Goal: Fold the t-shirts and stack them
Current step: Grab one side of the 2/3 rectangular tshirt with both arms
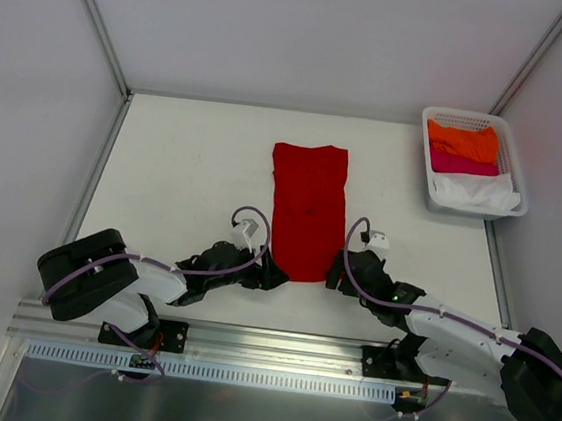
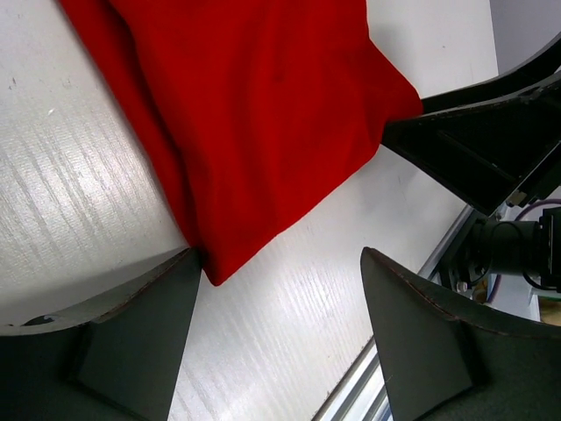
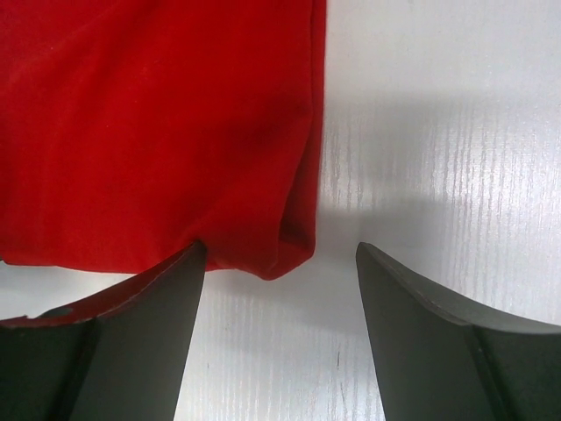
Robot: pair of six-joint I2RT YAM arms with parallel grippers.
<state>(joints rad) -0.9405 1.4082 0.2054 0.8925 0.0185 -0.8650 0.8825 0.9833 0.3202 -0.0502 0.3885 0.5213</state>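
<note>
Red shirt (image 2: 263, 114) cut off (both wrist views).

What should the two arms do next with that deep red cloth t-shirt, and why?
Probably close both pairs of jaws on the near corners of the deep red cloth t-shirt. It lies as a long strip on the white table, and each wrist view shows open jaws with one corner between them, gripping nothing yet.

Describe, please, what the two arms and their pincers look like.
The left arm and right arm share one build: bulky black joint housings joined by white links, with a lilac cable looping along each. The left pincer and right pincer each have two dark grey, wedge-shaped fingers tapering to blunt tips.
</note>
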